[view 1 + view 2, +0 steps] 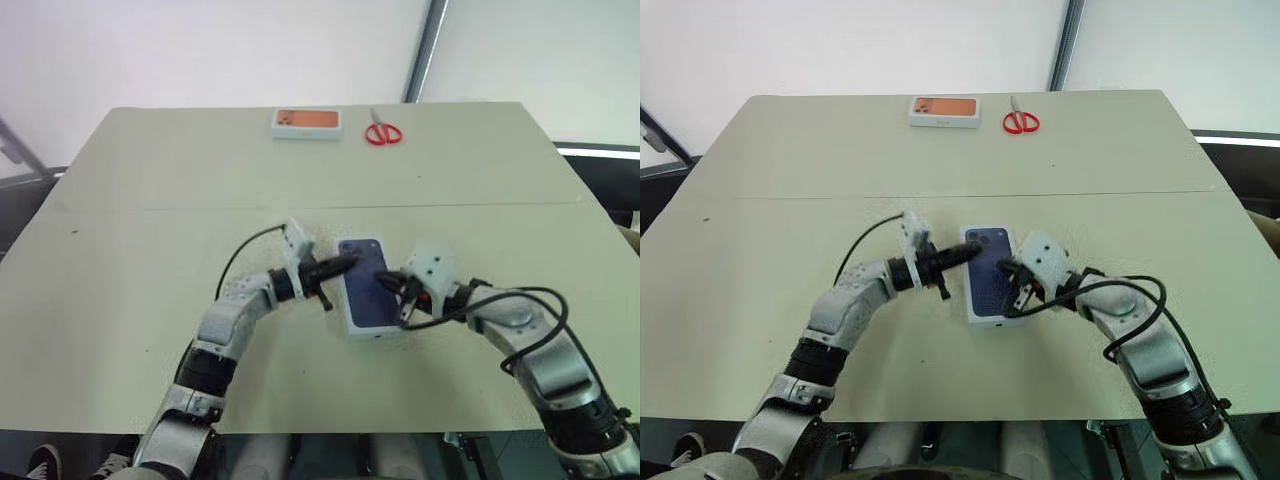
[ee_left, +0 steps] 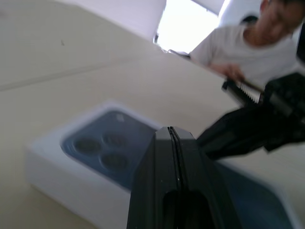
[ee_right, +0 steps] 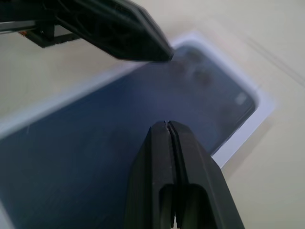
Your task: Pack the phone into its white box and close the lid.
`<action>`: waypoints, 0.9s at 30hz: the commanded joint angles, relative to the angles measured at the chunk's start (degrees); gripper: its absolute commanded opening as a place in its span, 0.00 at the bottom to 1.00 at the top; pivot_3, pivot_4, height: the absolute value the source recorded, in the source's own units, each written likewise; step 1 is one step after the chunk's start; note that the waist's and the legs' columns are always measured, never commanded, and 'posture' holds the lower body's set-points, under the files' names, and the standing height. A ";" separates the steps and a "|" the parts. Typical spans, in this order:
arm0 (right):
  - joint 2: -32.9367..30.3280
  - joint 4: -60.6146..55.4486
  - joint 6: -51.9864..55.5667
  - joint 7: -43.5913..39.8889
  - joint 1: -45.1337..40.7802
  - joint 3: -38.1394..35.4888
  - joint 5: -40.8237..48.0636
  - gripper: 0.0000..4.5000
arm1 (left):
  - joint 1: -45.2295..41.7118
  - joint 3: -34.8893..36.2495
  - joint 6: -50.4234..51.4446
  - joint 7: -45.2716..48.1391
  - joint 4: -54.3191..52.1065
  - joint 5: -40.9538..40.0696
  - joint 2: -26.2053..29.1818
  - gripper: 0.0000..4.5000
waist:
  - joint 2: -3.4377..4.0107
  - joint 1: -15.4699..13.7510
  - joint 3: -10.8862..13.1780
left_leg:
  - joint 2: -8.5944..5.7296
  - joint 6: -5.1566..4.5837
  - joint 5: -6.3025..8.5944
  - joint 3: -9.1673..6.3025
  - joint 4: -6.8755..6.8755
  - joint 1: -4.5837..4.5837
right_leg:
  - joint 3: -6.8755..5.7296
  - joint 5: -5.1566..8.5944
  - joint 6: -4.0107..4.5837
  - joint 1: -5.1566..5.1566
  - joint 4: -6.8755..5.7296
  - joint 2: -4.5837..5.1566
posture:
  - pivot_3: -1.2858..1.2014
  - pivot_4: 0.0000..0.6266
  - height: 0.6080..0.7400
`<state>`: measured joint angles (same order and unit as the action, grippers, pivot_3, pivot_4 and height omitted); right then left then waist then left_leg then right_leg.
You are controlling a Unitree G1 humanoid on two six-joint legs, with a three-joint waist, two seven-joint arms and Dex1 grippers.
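Observation:
The lid (image 1: pixel 362 300) lies in the middle of the table with its printed dark blue phone face up and its white rim showing around it. My left gripper (image 1: pixel 352 260) is shut, and its tip rests over the lid's far left part. From the other side, my right gripper (image 1: pixel 383 281) is also shut, its tip over the lid's right half. In the right wrist view the shut fingers (image 3: pixel 167 143) hover just above the blue print, with the left gripper (image 3: pixel 157 50) opposite. The phone and the white box are hidden.
A white box with an orange phone picture (image 1: pixel 307 122) and red scissors (image 1: pixel 382 133) lie at the table's far edge. A seam crosses the table (image 1: pixel 150 209) beyond the lid. A person in a white shirt (image 2: pixel 257 43) sits past the table's right side.

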<state>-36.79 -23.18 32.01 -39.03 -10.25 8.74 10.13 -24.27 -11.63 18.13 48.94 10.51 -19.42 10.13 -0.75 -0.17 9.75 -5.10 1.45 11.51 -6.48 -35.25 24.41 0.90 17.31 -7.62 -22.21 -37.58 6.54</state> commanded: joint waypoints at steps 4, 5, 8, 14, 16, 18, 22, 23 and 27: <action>-0.15 -0.71 1.98 -0.36 0.68 1.13 -0.73 0.01 | 1.06 -0.76 3.58 0.78 0.26 0.69 1.64 0.00 | -0.09 -0.25 -0.18 | 0.01 -0.01 0.01 -0.05 0.01 -0.26 | -0.02 0.01 0.01 0.33 0.08 -0.01 | 0.52 0.24 1.00; 0.34 -0.61 2.64 -0.46 0.29 0.36 0.22 0.01 | 0.71 0.14 5.49 0.47 0.16 -0.47 1.35 0.00 | -0.09 -0.25 -0.18 | 0.01 -0.02 0.03 -0.07 0.03 -0.34 | -0.04 0.01 0.01 0.43 0.14 -0.01 | 0.52 0.24 1.00; 2.61 -0.19 5.65 -1.07 -1.17 -4.46 6.04 0.13 | -0.52 2.84 6.74 -0.33 -0.74 -2.61 0.85 0.13 | -0.09 -0.28 -0.18 | 0.03 -0.03 0.04 -0.13 0.08 -0.49 | -0.10 0.02 0.01 0.62 0.22 -0.02 | 0.52 0.24 1.00; 2.68 -1.43 3.41 -1.87 -2.46 -12.44 11.21 0.79 | -0.67 8.18 5.95 5.80 -7.11 -6.96 8.19 0.76 | -0.09 -0.11 -0.10 | 0.03 -0.02 0.04 -0.12 0.08 -0.41 | -0.09 0.01 0.01 0.51 0.21 -0.01 | 0.52 0.24 1.00; 2.04 -2.24 3.09 -2.56 -1.90 -14.14 12.60 1.00 | 0.21 10.09 5.30 7.61 -8.72 -7.90 11.50 0.98 | -0.08 -0.08 -0.10 | 0.04 -0.01 0.03 -0.12 0.14 -0.30 | -0.08 0.01 0.01 0.36 0.20 -0.02 | 0.52 0.24 1.00; 1.19 -3.72 2.46 -3.60 -0.84 -15.45 13.79 1.00 | 1.90 12.75 3.24 9.44 -9.52 -8.34 14.84 1.00 | -0.06 -0.08 -0.10 | 0.04 -0.01 0.03 -0.11 0.14 -0.20 | -0.07 0.01 0.01 0.26 0.21 -0.02 | 0.52 0.24 1.00; 0.66 -5.55 -2.34 -3.17 2.77 -15.95 11.55 1.00 | 6.63 16.92 -1.36 9.98 -9.65 -6.97 19.92 1.00 | -0.06 -0.12 -0.10 | 0.04 -0.01 0.03 -0.07 0.13 -0.12 | -0.02 0.00 0.02 0.14 0.19 0.02 | 0.52 0.24 1.00; 0.47 -5.97 -3.85 -3.42 3.99 -15.80 10.92 1.00 | 7.77 17.39 -1.39 10.12 -10.11 -7.22 20.62 1.00 | -0.06 -0.16 -0.10 | 0.04 0.00 0.03 -0.07 0.11 -0.11 | -0.02 0.00 0.03 0.15 0.19 0.03 | 0.52 0.24 1.00; -0.65 -7.43 -7.71 -5.91 10.83 -17.12 11.44 1.00 | 15.07 19.17 -4.45 8.62 -9.75 -4.16 24.18 1.00 | -0.05 -0.45 -0.10 | 0.01 -0.02 0.04 -0.05 0.13 -0.07 | -0.02 0.01 0.03 0.02 0.21 0.14 | 0.52 0.24 1.00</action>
<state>-36.69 -27.93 26.39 -43.67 -0.32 -6.32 20.57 -10.12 5.86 15.55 57.83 1.84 -24.23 33.53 -0.80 -0.62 9.65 -5.10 1.42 11.55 -6.52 -35.13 24.34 0.88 17.31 -7.60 -22.21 -37.36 6.70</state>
